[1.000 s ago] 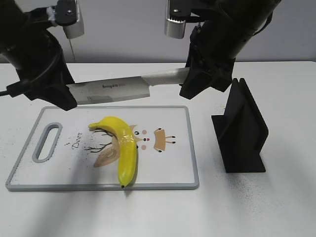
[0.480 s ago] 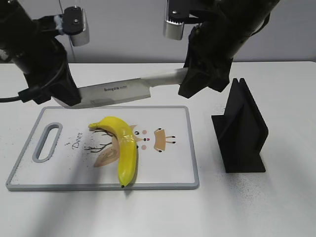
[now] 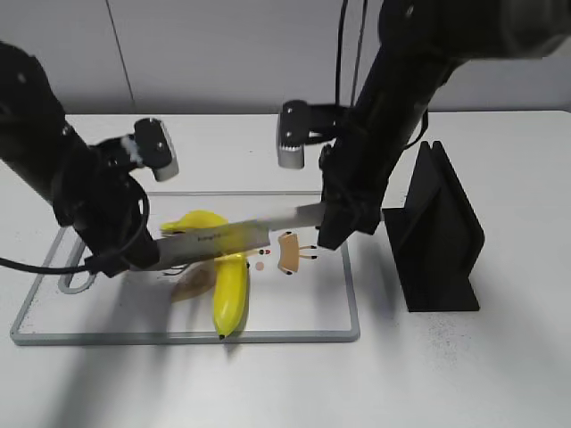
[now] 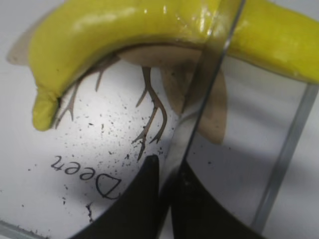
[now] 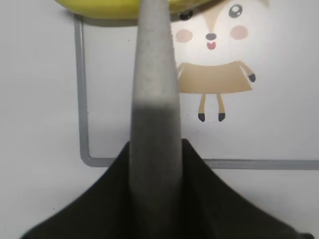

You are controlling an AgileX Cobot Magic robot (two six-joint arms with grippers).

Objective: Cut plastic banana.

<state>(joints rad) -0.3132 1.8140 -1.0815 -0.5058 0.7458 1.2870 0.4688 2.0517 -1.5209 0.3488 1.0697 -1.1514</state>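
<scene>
Both arms are coming down together from where they hung above the far edge of the board a second ago, and the knife (image 3: 234, 239) they carry between them is now lying across the plastic banana (image 3: 228, 285) near its mid-length. Seen from the room, the right hand (image 3: 332, 217) is clamping the pale handle, and its wrist view shows that handle running out from between the closed fingers toward the fruit. The left hand (image 3: 134, 257) is pinching the far end of the blade; its wrist view shows the two dark fingers (image 4: 144, 199) closed on the steel edge-on, with the blade meeting the yellow skin. The banana is lying on the cutting board (image 3: 303, 321), curving from the deer print toward the near rim, its tip touching the rim. To do this step well, I judge both arms need to be pressing down evenly, keeping the blade level and square to the fruit so that it is not rolling sideways, and aiming for the seam, which I cannot make out under the blade. The board is sitting on a plain white table (image 3: 500, 374), lightly speckled with dark grit, with a black stand (image 3: 437, 236) just beside its right edge and a grey wall behind.
</scene>
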